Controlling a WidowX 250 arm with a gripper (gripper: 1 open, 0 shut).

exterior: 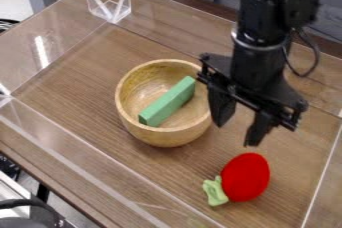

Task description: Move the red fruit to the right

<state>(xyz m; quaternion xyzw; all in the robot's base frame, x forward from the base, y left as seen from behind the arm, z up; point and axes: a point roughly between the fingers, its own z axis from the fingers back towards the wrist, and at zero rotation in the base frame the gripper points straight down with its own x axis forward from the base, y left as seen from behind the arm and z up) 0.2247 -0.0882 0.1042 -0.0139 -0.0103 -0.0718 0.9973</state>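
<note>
The red fruit (245,175) lies on the wooden table near the front right, its light green leafy end (214,190) pointing to the left. My gripper (242,122) hangs pointing down above and a little behind the fruit, just right of the wooden bowl (144,124). Its dark fingers (259,130) stand apart with nothing between them, clear of the fruit.
The wooden bowl holds a green rectangular block (170,100) lying at a slant. Clear plastic walls (54,47) run around the table, with a low edge along the front left and another wall at the right (321,187).
</note>
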